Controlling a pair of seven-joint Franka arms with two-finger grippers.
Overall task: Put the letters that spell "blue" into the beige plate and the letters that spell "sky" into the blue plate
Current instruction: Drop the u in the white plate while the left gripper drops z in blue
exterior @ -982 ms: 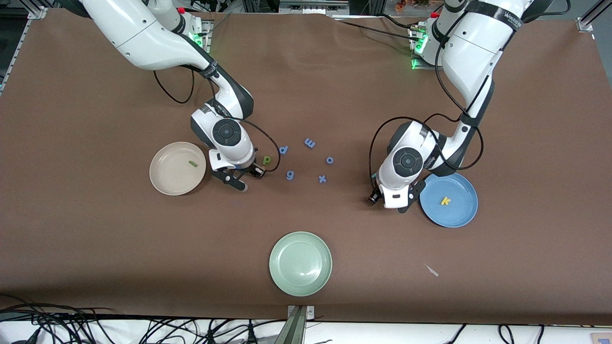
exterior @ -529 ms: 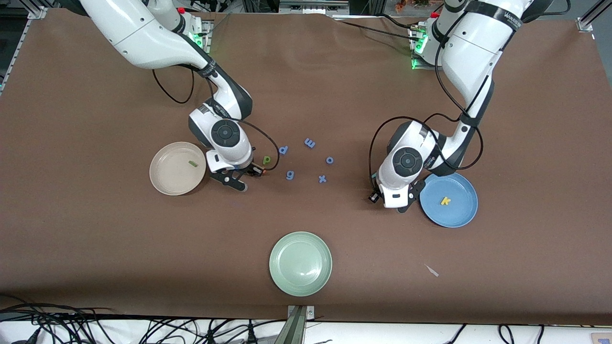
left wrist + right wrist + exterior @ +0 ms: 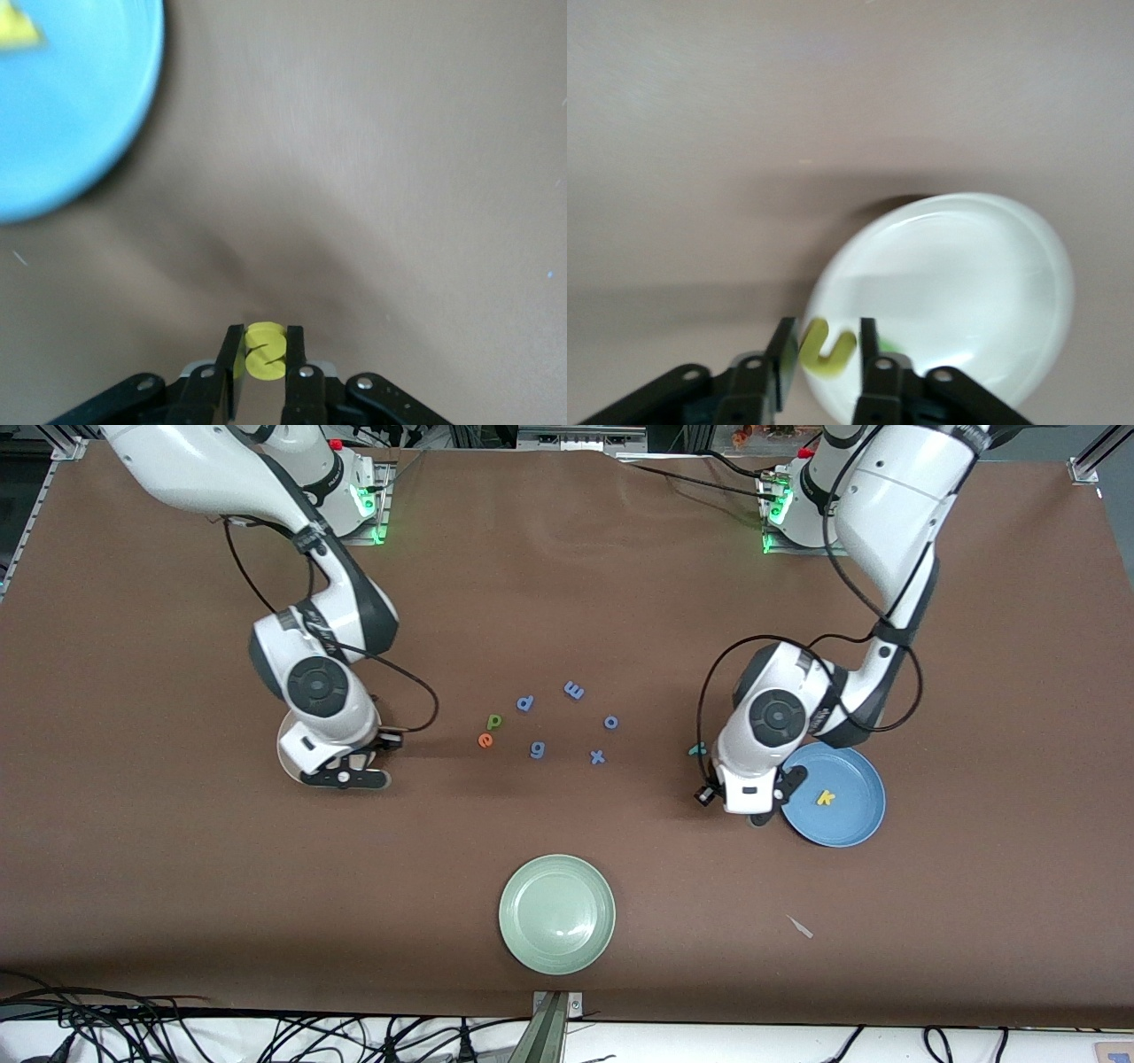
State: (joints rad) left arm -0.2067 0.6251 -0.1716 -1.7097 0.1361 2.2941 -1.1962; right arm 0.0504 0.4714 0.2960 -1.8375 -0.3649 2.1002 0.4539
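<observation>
My right gripper (image 3: 347, 778) hangs over the rim of the beige plate (image 3: 283, 755), which shows wide in the right wrist view (image 3: 966, 283). Its jaws (image 3: 824, 350) stand slightly open, the yellow u (image 3: 827, 348) loose between them against one finger. A green bit of the l (image 3: 891, 346) peeks out in the plate. My left gripper (image 3: 755, 815) is over the table beside the blue plate (image 3: 846, 819) and is shut (image 3: 264, 354) on the yellow s (image 3: 264, 351). The yellow k (image 3: 826, 797) lies in that plate. Green p (image 3: 494, 721), orange e (image 3: 485, 740) and teal y (image 3: 697, 749) lie on the table.
Several blue letters (image 3: 574, 689) lie scattered mid-table between the two arms. A pale green plate (image 3: 556, 913) stands nearer to the front camera. A small pale scrap (image 3: 801, 927) lies toward the left arm's end of the table, near the front edge.
The right arm swung from beside the green p to over the beige plate, uncovering the orange e, and its jaws closed a little. The left gripper closed on the yellow s.
</observation>
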